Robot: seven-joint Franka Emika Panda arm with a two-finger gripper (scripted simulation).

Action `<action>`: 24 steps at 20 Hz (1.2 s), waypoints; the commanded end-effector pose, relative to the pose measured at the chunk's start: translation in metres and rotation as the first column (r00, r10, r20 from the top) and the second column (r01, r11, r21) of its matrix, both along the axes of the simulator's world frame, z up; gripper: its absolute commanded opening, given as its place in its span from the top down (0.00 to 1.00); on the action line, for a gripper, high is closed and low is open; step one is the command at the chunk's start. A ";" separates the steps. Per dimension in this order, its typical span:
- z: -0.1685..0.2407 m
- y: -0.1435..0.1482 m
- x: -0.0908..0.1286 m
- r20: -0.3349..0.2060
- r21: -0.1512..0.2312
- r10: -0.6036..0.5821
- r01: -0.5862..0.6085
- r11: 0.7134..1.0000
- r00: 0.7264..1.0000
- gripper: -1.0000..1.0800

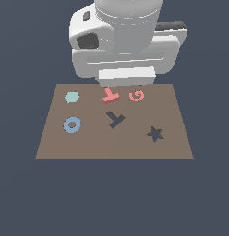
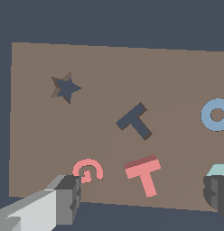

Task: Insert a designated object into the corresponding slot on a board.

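Arm pointing straight down, wrist vertical. Gripper [image 2: 143,198] jaws spread wide, nothing between them. Both fingers [image 2: 68,196] visible in wrist view, apart.

Blue ring [image 2: 216,114] cut by edge; T block [image 1: 110,95] pt. hidden.

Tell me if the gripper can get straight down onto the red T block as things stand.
Probably yes: the gripper is open, its fingers flanking the red T block, with nothing over it; the spiral piece sits near one finger.

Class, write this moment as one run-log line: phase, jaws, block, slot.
phase: pre-grasp | gripper: jaws open, either side of the red T block | block: flat on board, ungrasped | T slot: empty
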State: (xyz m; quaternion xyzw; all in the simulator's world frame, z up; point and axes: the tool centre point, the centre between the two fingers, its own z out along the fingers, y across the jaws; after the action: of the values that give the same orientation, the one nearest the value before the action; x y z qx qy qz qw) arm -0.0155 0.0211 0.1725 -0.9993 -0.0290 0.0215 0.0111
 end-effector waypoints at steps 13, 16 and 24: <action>-0.028 -0.007 -0.019 0.011 -0.003 0.076 -0.076 0.997 0.997 0.04; -0.044 -0.011 -0.029 0.017 -0.006 0.119 -0.119 0.993 0.993 0.04; -0.091 -0.028 -0.057 0.034 -0.014 0.244 -0.243 0.970 0.969 0.04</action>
State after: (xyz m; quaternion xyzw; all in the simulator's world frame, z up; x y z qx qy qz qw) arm -0.0679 -0.0037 0.0894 -0.9901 -0.1402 0.0073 0.0039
